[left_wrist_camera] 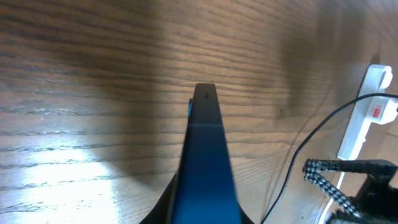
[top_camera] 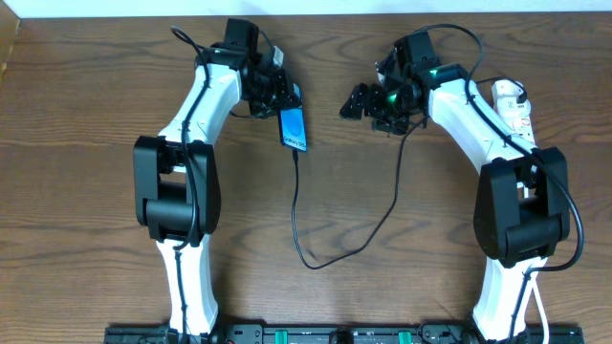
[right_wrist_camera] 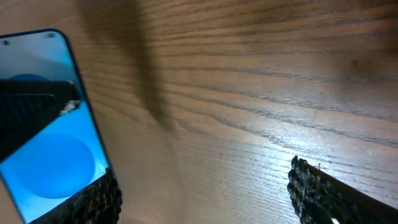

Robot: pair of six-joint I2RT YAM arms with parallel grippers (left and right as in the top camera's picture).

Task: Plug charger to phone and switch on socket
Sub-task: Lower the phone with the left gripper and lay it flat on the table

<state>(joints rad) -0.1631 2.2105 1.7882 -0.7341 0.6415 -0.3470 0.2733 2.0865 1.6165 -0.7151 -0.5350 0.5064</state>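
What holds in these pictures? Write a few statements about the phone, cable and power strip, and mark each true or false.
1. The left jaws grip the phone. True.
2. The phone's screen is dark. False: it glows blue.
3. The right jaws clamp the black cable. False: they stand open with nothing between them, and the cable loops across the table.
4. The white power strip lies on the right side, beside the right arm. True.
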